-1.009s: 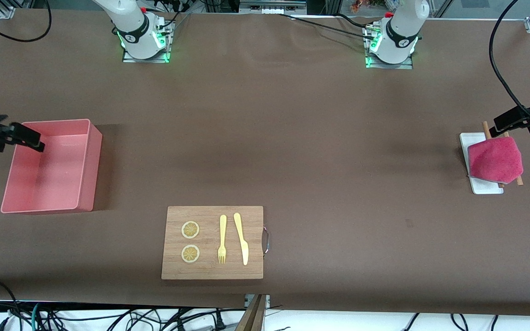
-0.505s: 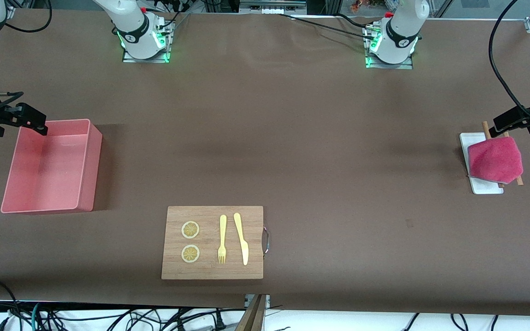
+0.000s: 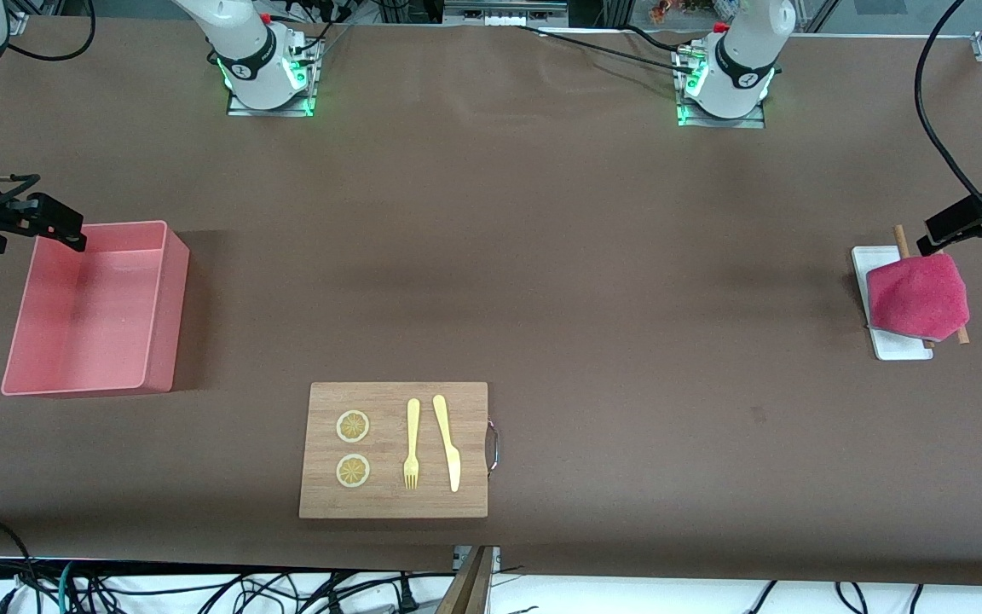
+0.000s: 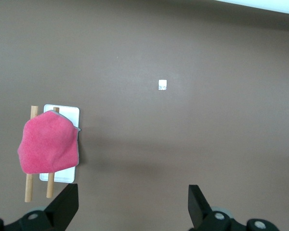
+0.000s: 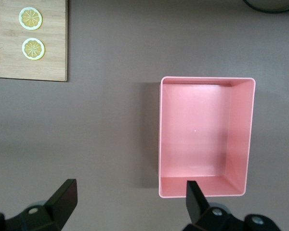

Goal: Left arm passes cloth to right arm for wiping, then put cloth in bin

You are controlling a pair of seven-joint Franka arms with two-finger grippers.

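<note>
Over the bin (image 5: 206, 137), right jaws (image 5: 127, 199) spread; left jaws (image 4: 132, 207) spread near the cloth (image 4: 49, 142).

Brown table (image 3: 542, 256) — bin (image 3: 163, 324), wooden board (image 3: 389, 503), white tray (image 3: 870, 260)

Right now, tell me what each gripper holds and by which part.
Nothing. The left gripper and right gripper are both open and empty; the crimson-pink fuzzy cloth lies ungrasped on the small white tray.

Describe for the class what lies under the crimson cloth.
The cloth rests on two wooden sticks, one laid lengthwise over a small white tray, the other beside it. The sticks' ends and the tray's edges show; their middles are covered.
</note>
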